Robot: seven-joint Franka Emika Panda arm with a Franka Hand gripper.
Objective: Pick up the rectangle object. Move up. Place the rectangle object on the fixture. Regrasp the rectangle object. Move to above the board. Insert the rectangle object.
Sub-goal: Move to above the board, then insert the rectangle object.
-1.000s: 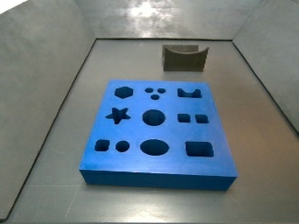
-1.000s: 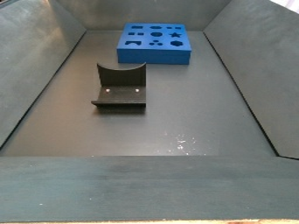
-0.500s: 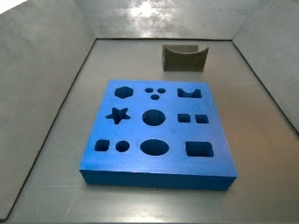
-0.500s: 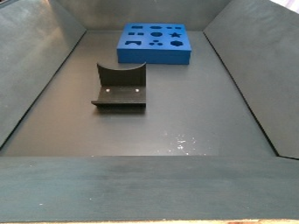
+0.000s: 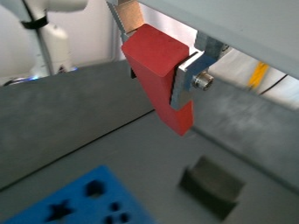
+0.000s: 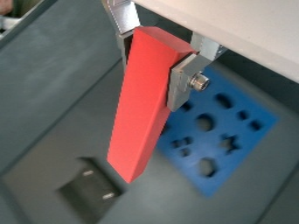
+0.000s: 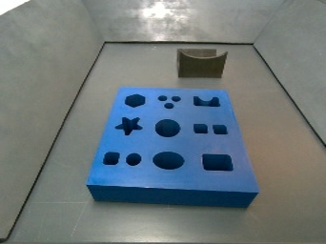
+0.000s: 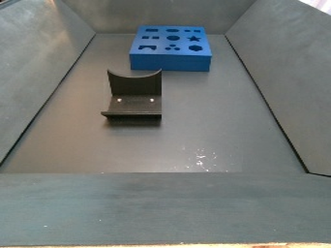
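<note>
Rectangle object (image 6: 146, 105) hangs clamped between my gripper (image 6: 158, 54) fingers high over the floor, out of both side views, so pickup and lift look done. Fixture (image 8: 132, 96) sits empty at centre-left of a side view, board (image 7: 171, 135) mid-frame with every cutout open. Placing, regrasp and insertion remain, I judge.

A red-orange block (image 6: 145, 105) is showing between the silver finger plates (image 6: 184, 80) of the gripper (image 6: 156, 54), high above the dark grey floor (image 6: 59, 96) in both wrist views. In both side views, the bright blue board (image 7: 169, 139), dotted with darker blue cutouts, is lying apart from the dark grey-olive fixture (image 7: 200, 63).
</note>
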